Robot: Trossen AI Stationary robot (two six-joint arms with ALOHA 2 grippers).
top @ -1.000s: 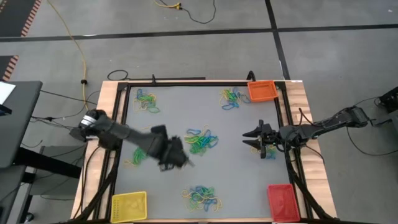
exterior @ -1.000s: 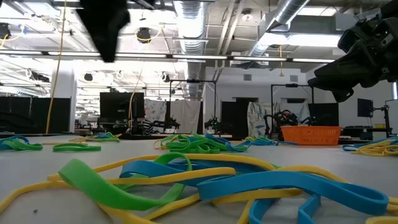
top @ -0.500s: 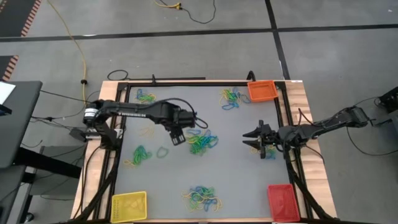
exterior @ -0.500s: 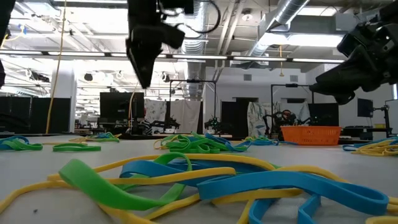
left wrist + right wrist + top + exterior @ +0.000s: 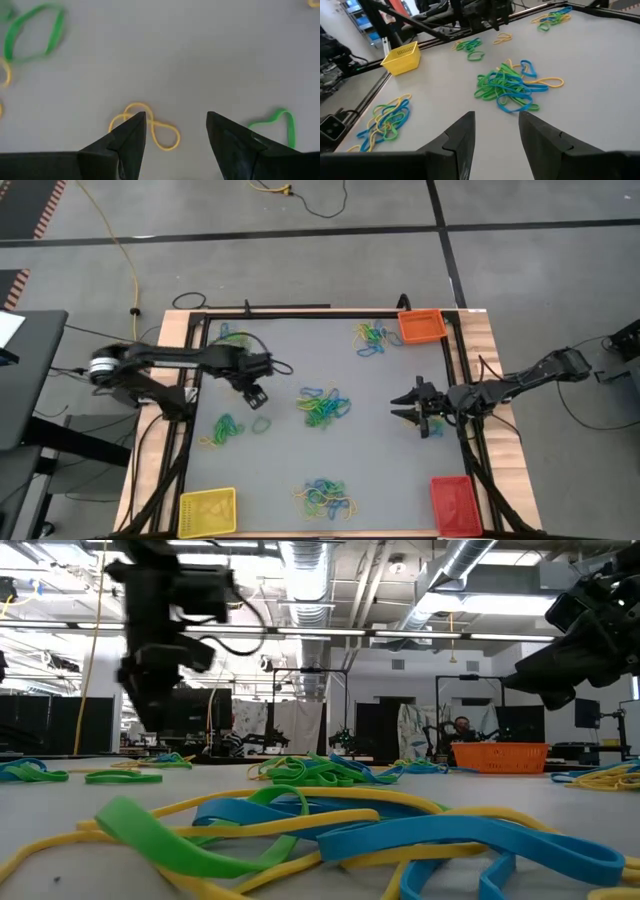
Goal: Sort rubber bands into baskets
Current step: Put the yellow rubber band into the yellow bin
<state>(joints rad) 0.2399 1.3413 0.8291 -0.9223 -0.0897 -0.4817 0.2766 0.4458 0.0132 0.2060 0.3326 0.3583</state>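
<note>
Left gripper [image 5: 175, 131] jaws apart, empty, above a thin twisted yellow band [image 5: 150, 127] lying between the tips on the smooth grey mat [image 5: 165, 60]. Right gripper [image 5: 496, 129] jaws apart, empty, a tangled band pile [image 5: 510, 85] ahead

The rubber bands [image 5: 330, 830] look smooth, faintly glossy rubber. The table [image 5: 400, 450] is matt grey — wood-edged — and the yellow basket [image 5: 402, 57] is perforated plastic.

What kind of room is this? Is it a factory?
More likely a robotics lab or workshop. Bare pipes and ducts run along the ceiling, monitors and equipment racks stand behind the table, and a long yellow cable trails across the grey floor.
</note>
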